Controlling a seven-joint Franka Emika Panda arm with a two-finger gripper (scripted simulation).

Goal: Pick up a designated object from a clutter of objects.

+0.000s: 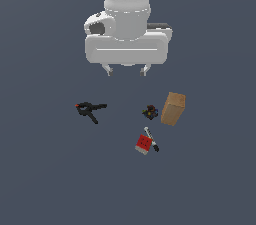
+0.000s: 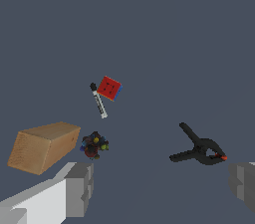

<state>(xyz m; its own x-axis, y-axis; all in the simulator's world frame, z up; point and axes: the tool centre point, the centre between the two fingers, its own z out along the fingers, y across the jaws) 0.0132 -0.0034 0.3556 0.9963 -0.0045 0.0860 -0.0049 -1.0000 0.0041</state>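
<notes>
Exterior view: your gripper (image 1: pixel 126 71) is hanging spread apart near the top middle, holding nothing, while the tan box (image 1: pixel 173 108) is sitting right of center.

The box (image 1: pixel 173 108) was plain tan-brown, its shaded side darker. The clamp (image 1: pixel 90 109) was black with a red tip. The small box (image 1: pixel 143 143) was red with dark marks. The marker (image 1: pixel 151 139) was dark and white. The lump (image 1: pixel 150 112) was dark, speckled yellow, red and blue. The bench (image 1: pixel 45 169) was flat slate grey.

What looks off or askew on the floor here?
Nothing damaged or spilled. The tan box sits skewed, angled off the other items; the marker lies against the red box. The hand hangs open above, holding nothing.
</notes>
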